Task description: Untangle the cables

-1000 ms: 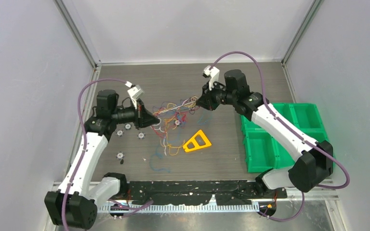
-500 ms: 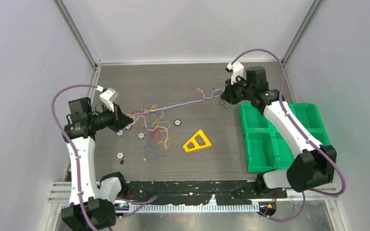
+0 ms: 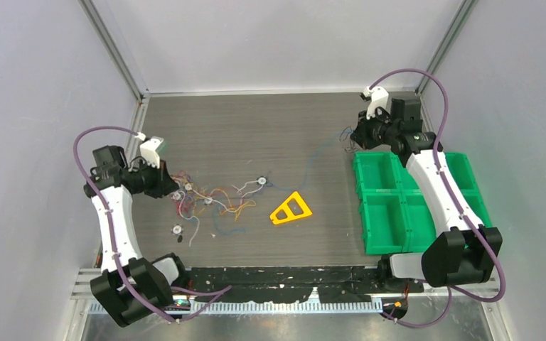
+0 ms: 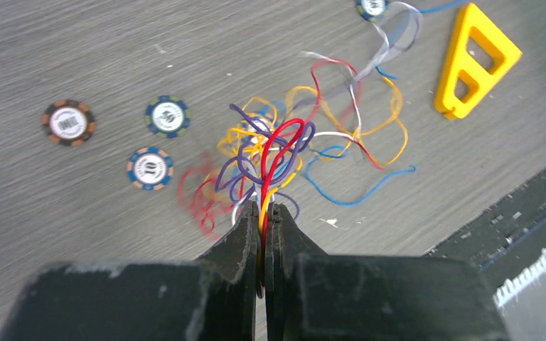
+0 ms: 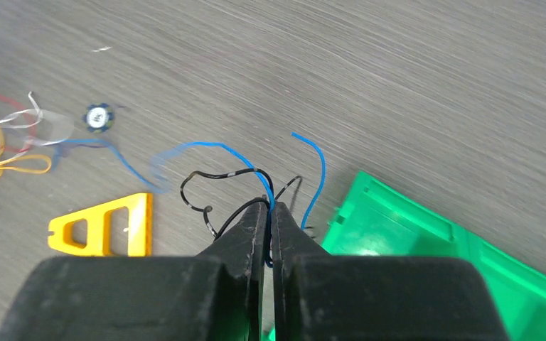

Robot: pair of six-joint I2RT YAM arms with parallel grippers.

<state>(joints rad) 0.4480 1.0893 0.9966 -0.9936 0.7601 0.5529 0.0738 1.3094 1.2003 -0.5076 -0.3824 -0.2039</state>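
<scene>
The cables (image 3: 217, 200) lie as a loose tangle of red, orange, yellow, purple, blue and white wires left of centre on the table. My left gripper (image 3: 169, 186) is at their left end, shut on a bunch of red, yellow and purple wires (image 4: 274, 153). My right gripper (image 3: 348, 135) is at the far right, above the green bins' back corner. It is shut on a blue wire (image 5: 213, 148) together with a black wire (image 5: 206, 177). The blue wire (image 3: 313, 160) trails left from it towards the tangle.
A yellow plastic triangle (image 3: 290, 209) lies right of the tangle. Several poker chips (image 3: 178, 229) lie among and beside the wires, also in the left wrist view (image 4: 166, 116). Green bins (image 3: 405, 202) stand at the right. A black strip (image 3: 291, 277) runs along the near edge.
My left gripper pulled back left and my right gripper pulled back right and further away. The bunch stretched, then most wires dropped to the table; only the blue and black wires stay with the right gripper.
</scene>
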